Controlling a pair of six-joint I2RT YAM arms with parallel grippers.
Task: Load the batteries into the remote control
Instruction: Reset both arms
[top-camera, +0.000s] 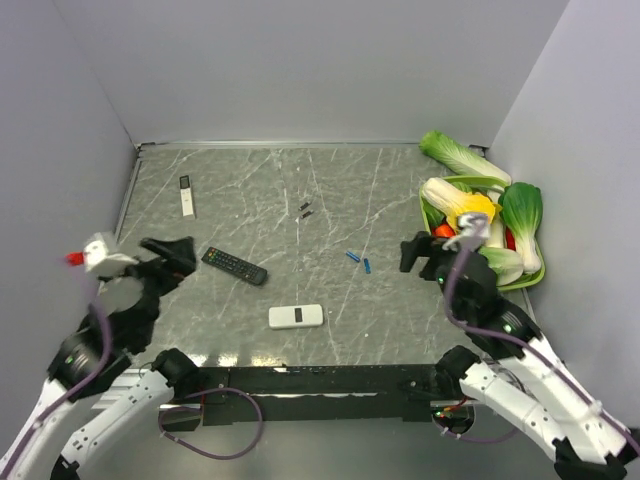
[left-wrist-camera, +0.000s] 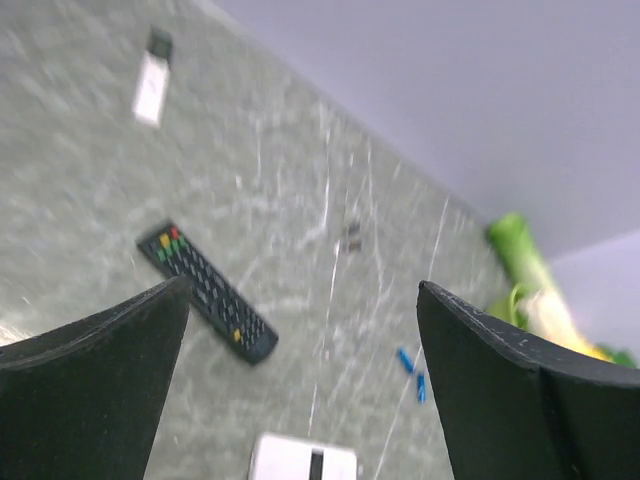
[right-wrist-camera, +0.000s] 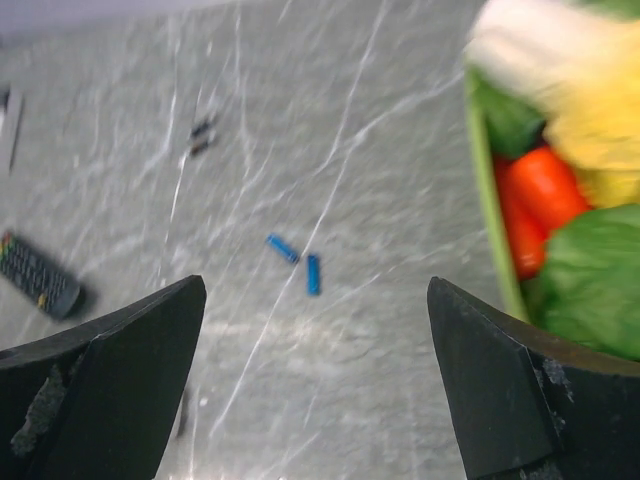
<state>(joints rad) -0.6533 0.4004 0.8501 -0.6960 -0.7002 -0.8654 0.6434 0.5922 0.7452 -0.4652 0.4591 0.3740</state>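
The veined grey desk (top-camera: 300, 190) is being shared by everything here. At its right edge a green basket (top-camera: 425, 212) is being filled by vegetables (top-camera: 470, 205).

The left tool (left-wrist-camera: 305, 300) is being held over the near left of the desk, its jaws wide apart with nothing between them. The right tool (right-wrist-camera: 317, 290) is being held just beside the basket, equally agape and empty.

Three remotes are being left flat on the desk. The black remote (top-camera: 234, 265) is lying buttons up near the left tool. The white remote (top-camera: 296, 316) is lying at the middle, near the front edge. The slim remote (top-camera: 186, 196) is lying far back on the left.

No battery is being carried. Two blue cells (top-camera: 359, 260) are lying close together ahead of the right tool, between the white remote and the basket. Two black cells (top-camera: 305, 209) are lying further back, near the middle.

Several risks are being judged. The cells are round and tiny, so one may be rolled away by a fingertip arriving off-centre. Because the blue cells lie so close together, both may be nudged when only one is wanted. The basket may be bumped by the right arm. No battery bay is being shown on any remote, so the wrong one may be chosen, or a flip may be needed.
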